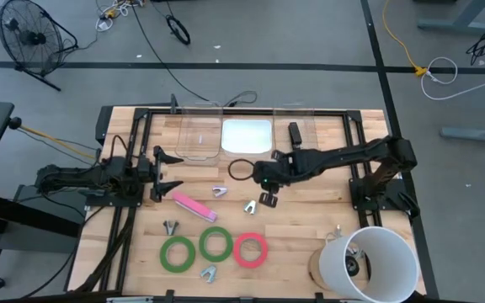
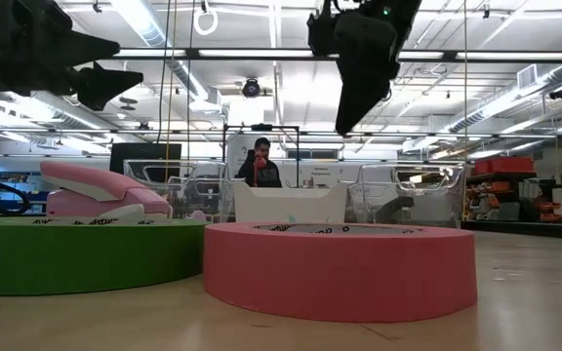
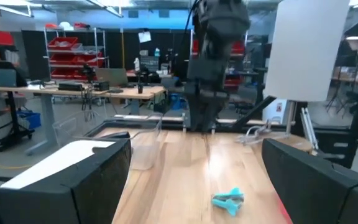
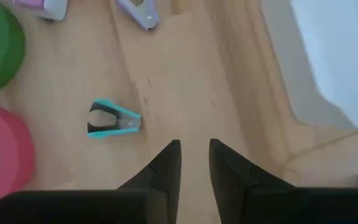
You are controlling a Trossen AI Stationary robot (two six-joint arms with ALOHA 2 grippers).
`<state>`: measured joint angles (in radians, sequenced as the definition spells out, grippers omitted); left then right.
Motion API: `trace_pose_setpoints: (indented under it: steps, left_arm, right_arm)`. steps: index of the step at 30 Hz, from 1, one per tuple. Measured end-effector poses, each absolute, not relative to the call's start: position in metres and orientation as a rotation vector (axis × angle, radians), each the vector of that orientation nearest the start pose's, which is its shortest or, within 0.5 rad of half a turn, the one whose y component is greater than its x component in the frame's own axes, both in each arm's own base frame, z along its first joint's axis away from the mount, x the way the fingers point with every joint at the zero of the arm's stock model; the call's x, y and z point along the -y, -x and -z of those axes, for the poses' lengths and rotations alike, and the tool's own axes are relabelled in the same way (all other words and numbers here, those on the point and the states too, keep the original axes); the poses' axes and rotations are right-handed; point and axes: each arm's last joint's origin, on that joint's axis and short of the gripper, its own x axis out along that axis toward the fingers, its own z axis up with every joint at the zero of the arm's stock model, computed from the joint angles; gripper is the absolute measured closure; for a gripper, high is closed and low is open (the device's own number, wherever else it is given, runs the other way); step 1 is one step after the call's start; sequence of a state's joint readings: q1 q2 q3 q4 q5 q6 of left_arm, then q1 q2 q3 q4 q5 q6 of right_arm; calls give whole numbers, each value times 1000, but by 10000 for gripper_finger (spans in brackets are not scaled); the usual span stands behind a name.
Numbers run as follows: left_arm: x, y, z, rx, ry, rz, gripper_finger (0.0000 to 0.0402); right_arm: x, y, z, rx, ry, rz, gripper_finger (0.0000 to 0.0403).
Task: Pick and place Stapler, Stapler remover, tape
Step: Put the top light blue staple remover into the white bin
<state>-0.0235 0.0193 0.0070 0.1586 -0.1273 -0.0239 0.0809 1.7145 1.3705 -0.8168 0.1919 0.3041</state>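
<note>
A pink stapler (image 1: 194, 206) lies on the table left of centre. Two green tape rolls (image 1: 178, 252) (image 1: 215, 243) and a pinkish-red roll (image 1: 250, 249) lie flat near the front edge. A teal staple remover (image 1: 251, 205) (image 4: 114, 119) and a purple one (image 1: 218, 192) lie at mid-table. My right gripper (image 1: 267, 199) (image 4: 195, 152) hangs above the table just right of the teal remover, pointing down, fingers nearly together and empty. My left gripper (image 1: 160, 172) (image 3: 196, 149) is open and empty at the left, level, facing the table's right.
Two more staple removers (image 1: 171, 225) (image 1: 208, 272) lie near the green rolls. A clear bin (image 1: 199, 139) and a white open bin sit at the back. A lamp with a white shade (image 1: 369, 265) stands at the front right. A person shows in the room behind.
</note>
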Motion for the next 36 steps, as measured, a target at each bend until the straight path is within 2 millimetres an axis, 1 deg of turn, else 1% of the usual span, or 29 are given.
trace_pose_setpoints:
  steps: [8, 11, 14, 18, 22, 26, 30, 33, 36]
  left_arm:
    - [2, -97, -183, 185, 82, 7, 35]
    - [2, -96, -185, 202, 112, 26, 35]
    - [2, -96, -185, 204, 149, 29, 35]
    - [2, -96, -185, 204, 150, 30, 35]
    - [2, -96, -185, 203, 150, 29, 35]
    - [2, -97, -185, 199, 150, 29, 35]
    - [2, -97, -185, 198, 150, 29, 35]
    - [2, -97, -185, 198, 150, 29, 35]
    - [2, -97, -185, 198, 150, 28, 35]
  right_arm:
    - [-34, -340, -213, -1118, -176, 228, 320]
    - [-34, -338, -206, -1117, -199, 216, 320]
    - [-35, -341, -199, -1051, -235, 199, 320]
    - [-46, -344, -186, -927, -274, 37, 320]
    - [-54, -341, -175, -867, -292, -54, 315]
    - [-61, -338, -170, -848, -238, -99, 286]
    - [-69, -336, -167, -807, -139, -150, 234]
    - [-70, -334, -164, -775, -99, -110, 195]
    - [-69, -333, -162, -762, -84, -78, 164]
